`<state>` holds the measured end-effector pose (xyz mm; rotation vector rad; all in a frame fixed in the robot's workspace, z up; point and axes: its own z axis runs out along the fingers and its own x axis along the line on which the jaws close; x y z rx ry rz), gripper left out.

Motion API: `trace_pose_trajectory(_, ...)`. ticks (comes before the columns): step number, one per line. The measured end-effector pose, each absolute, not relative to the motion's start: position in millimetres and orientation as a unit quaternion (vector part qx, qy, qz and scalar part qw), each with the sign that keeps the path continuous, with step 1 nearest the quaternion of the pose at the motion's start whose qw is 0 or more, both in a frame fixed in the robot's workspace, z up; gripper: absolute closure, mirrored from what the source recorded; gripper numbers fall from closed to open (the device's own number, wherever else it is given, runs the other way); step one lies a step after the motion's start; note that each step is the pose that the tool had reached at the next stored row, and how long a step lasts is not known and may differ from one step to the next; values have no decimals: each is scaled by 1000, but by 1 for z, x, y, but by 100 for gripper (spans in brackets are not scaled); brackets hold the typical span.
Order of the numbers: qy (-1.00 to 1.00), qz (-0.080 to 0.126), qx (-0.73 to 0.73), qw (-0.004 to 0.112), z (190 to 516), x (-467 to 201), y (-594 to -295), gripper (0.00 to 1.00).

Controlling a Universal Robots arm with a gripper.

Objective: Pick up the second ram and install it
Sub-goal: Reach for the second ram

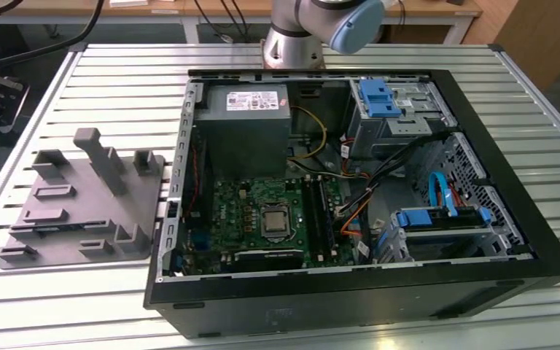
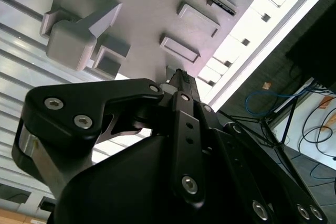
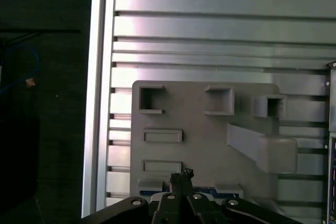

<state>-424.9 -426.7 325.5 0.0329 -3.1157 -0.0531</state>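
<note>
While the second ram (image 3: 203,188) sits in a slot of the grey fixture tray (image 3: 199,129), just beneath the gripper (image 3: 181,173), the fingers are drawn narrow. They do not touch the stick. Beside the tray, the open computer case (image 1: 358,295) holds the motherboard (image 1: 251,211).

Exterior view: set high, angled down over whole tabletop (image 1: 378,55); open computer case (image 1: 358,292) centred, arm base (image 1: 294,47) at far edge, seen from moderate distance. First wrist view: aimed straight down, close, past claw (image 3: 181,174) onto grey holder plate (image 3: 205,129). Second wrist view: tilted, held very close along claw, plate seen beyond. Plate and slatted tabletop shared by all three views
</note>
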Motion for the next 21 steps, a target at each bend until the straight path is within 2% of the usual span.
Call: trace_pose_trajectory(21, -1000, -17, 11, 13, 312, -425, -428, 90)
